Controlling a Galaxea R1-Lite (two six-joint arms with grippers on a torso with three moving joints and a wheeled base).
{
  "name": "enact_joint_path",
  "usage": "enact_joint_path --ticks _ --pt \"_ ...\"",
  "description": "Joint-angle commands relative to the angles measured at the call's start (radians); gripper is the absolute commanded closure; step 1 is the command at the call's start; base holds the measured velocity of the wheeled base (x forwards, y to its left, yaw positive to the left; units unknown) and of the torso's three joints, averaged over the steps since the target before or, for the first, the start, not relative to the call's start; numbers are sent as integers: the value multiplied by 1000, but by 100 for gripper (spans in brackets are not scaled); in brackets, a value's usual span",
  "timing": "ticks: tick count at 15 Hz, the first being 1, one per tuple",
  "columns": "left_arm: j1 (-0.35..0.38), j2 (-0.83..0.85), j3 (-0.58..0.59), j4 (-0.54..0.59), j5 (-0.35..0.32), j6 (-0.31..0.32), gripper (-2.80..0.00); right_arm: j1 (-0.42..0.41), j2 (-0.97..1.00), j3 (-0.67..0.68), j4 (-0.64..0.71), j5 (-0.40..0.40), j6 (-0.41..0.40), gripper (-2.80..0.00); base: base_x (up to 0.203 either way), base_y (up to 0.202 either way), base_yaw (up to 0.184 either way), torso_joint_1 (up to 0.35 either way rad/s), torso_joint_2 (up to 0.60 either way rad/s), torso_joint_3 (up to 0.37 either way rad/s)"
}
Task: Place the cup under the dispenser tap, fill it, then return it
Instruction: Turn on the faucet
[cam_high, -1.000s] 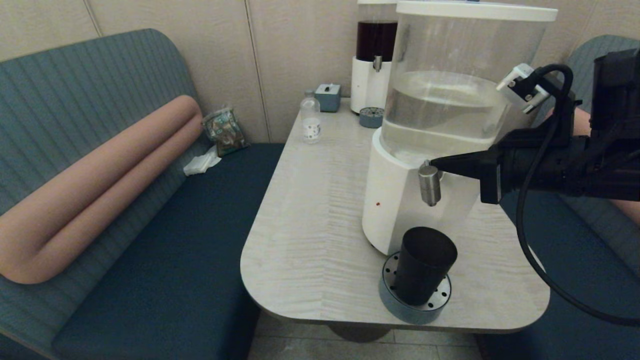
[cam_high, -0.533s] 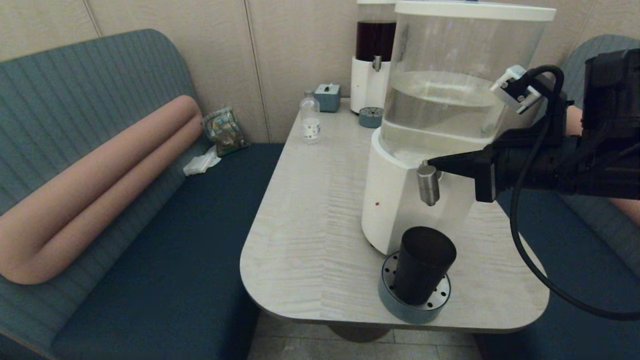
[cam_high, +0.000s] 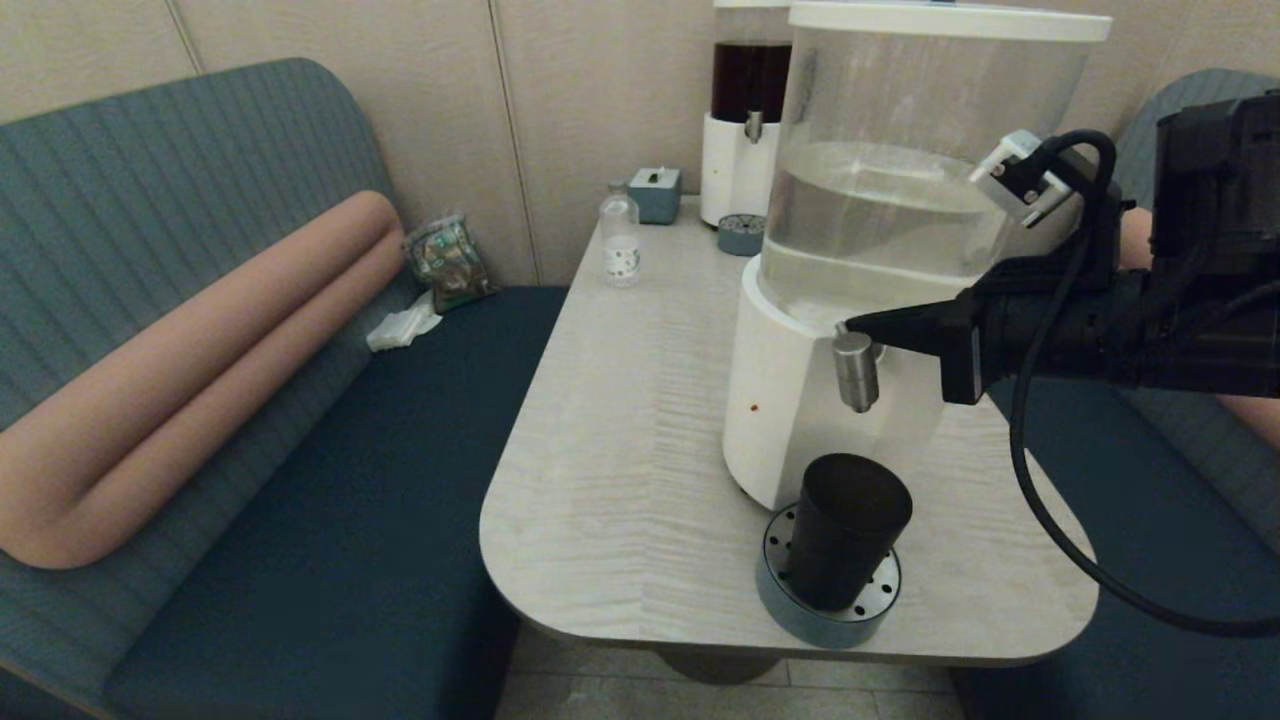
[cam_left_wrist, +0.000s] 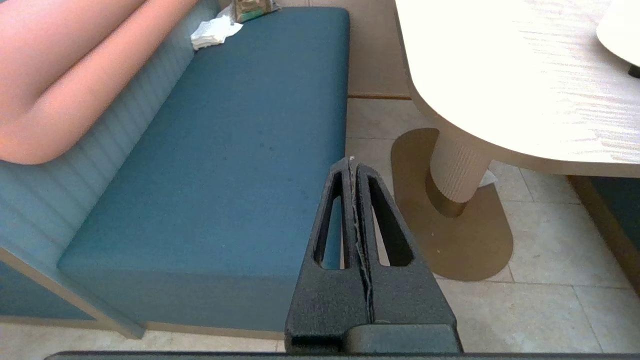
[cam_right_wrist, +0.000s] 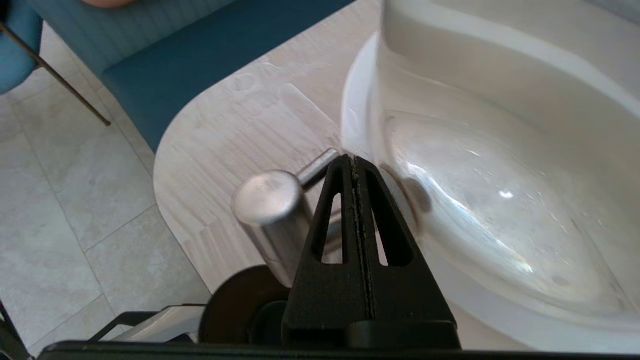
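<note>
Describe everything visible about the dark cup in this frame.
The cup is a small, tapered, handleless tumbler, nearly black, apparently smoky plastic. It stands upright on a round blue-grey drip tray with a perforated metal top, at the table's near edge, against the white dispenser base. It sits directly below the steel tap, with a clear gap between them. Nothing grips it: the right gripper, shut, is up at the tap. Its contents cannot be seen.
</note>
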Motion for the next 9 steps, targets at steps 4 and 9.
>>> enact_joint_path --ticks 4,9 --pt "-1 1 0 0 0 -1 0 14 9 -5 0 6 -1 0 0 0 0 0 0 0" --pt "1 1 0 0 0 -1 0 14 13 -5 3 8 -1 0 0 0 0 0 0 0"
